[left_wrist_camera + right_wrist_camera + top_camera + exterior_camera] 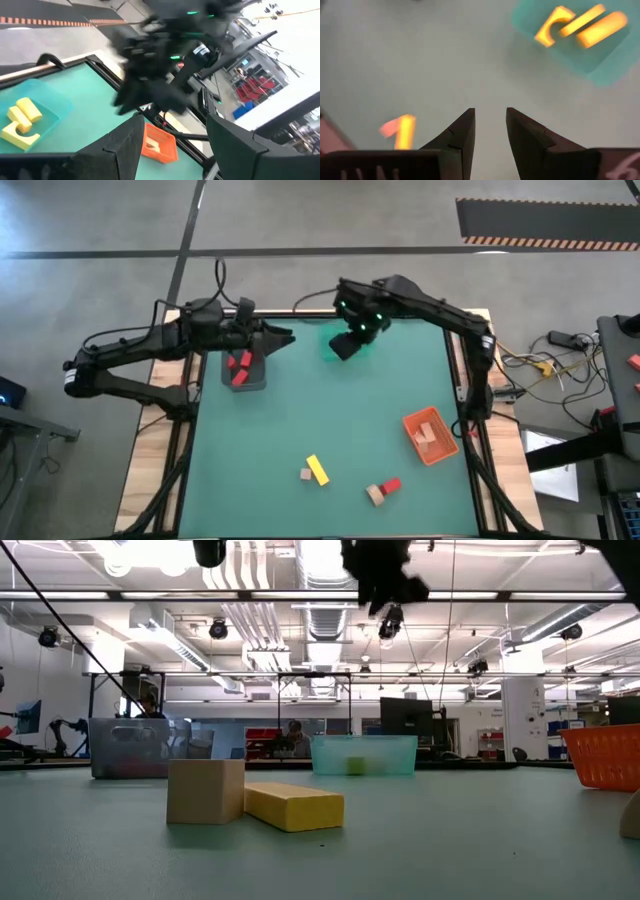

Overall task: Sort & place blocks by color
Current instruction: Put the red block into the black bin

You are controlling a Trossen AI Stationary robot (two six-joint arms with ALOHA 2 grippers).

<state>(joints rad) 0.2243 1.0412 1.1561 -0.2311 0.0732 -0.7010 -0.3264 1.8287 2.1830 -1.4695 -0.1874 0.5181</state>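
Note:
Four blocks lie loose on the green mat near its front edge: a yellow bar (317, 470) beside a tan cube (305, 474), and a red block (390, 484) beside a tan one (376, 495). The grey bin (246, 372) holds red blocks (239, 364). Yellow blocks (21, 122) lie in the teal bin (600, 60), and tan ones in the orange bin (430, 436). My right gripper (490, 131) hangs high over the teal bin, tipped down, slightly open and with nothing between its fingers. My left gripper (172, 150) hovers open and about level at the far side of the grey bin, holding nothing.
The three bins stand on the mat: grey at far left, teal at far centre under my right gripper, orange at the right. The table's wooden edges (160, 460) frame the mat. Cables and gear (560, 360) lie off the table to the right.

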